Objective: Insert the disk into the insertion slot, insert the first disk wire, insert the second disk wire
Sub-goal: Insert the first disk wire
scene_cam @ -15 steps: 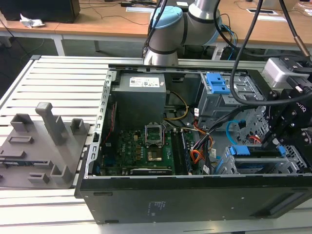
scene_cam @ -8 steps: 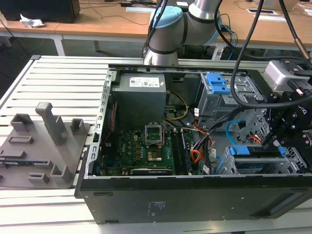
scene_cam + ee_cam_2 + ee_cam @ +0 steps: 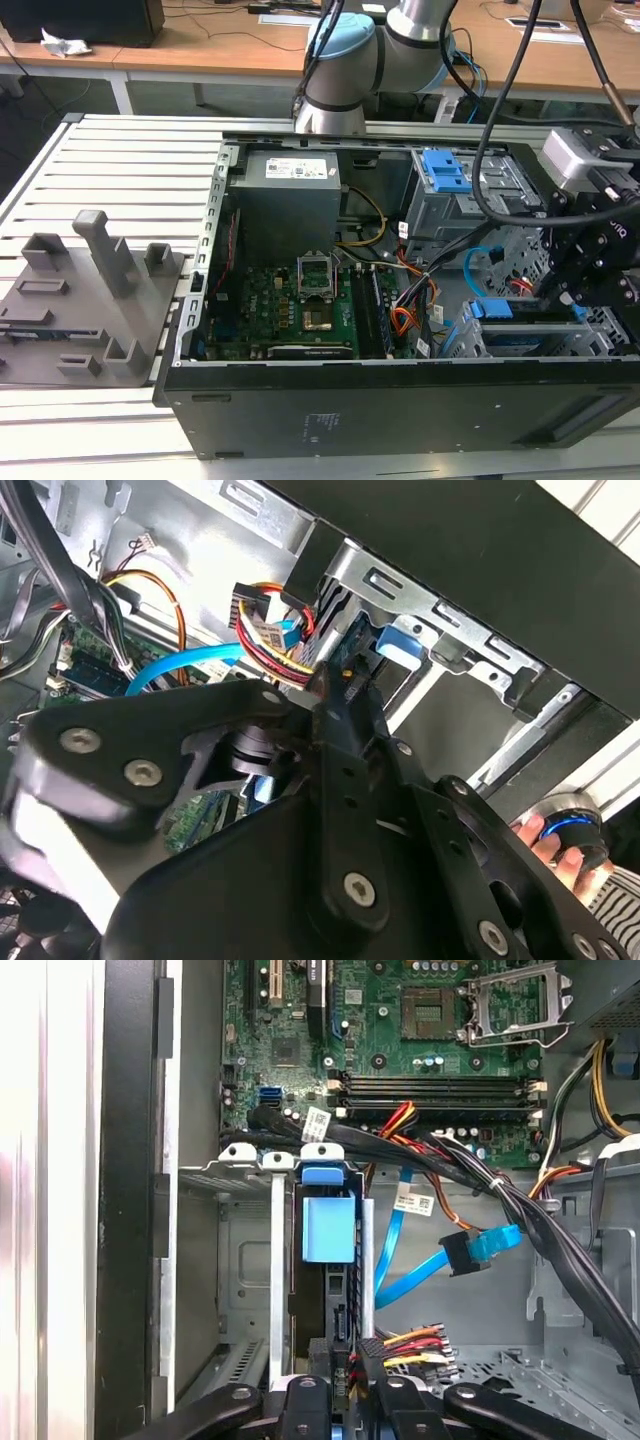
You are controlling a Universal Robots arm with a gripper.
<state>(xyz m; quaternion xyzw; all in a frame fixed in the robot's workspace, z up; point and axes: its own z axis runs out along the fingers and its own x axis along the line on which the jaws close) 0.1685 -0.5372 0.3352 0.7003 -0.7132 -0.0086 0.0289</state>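
Gripper (image 3: 345, 1385) narrow, prob. pinching power wire (image 3: 415, 1345) plug by drive (image 3: 328, 1230), already in cage (image 3: 225, 1175). Risk: plug tilts, jams; blue cable (image 3: 420, 1270) snags.

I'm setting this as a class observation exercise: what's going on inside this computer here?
The robot arm's gripper is down inside the open computer case, at the end of the disk, which already sits in the insertion slot. The first disk wire has its plug right by the gripper at the disk; whether it is seated is unclear. The second disk wire hangs loose, its dark plug unconnected.
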